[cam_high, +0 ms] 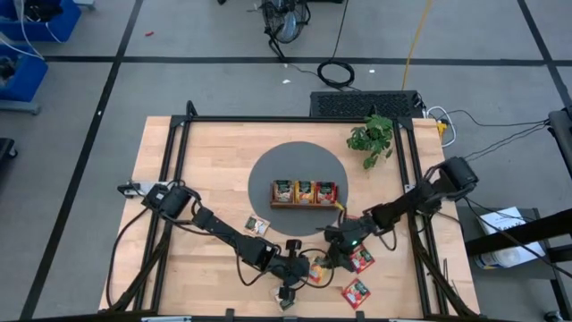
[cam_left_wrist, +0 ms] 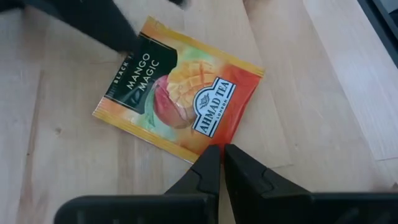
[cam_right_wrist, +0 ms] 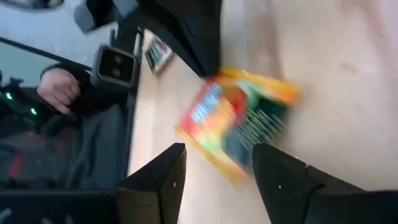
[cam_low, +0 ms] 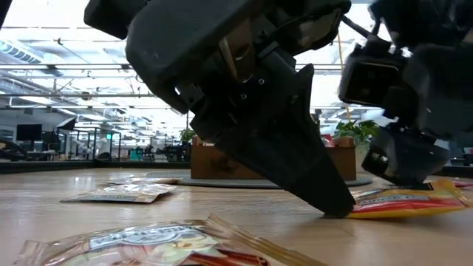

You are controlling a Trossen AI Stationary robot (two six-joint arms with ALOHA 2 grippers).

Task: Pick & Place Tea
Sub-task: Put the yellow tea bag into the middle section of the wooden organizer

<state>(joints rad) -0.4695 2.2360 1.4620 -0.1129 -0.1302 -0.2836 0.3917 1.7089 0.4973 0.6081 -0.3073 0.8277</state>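
An orange mango tea packet lies flat on the wooden table near its front edge. My left gripper is shut, and its tips come down at one corner of the packet. My right gripper stands open at the packet's opposite end, fingers apart just short of it. Whether the right gripper touches the packet I cannot tell. Farther back, the wooden tray stands on a grey round mat and holds several tea packets. My left gripper sets its shut fingertips on the corner edge of the orange packet, next to the red end with the brand label. The fingers slant down from the table's left side. The packet lies flat on the table.
Two red tea packets lie right of the grippers and a pale one to their left. A green plant stands at the back right. A black frame runs round the table. A person's hand shows beyond the table edge.
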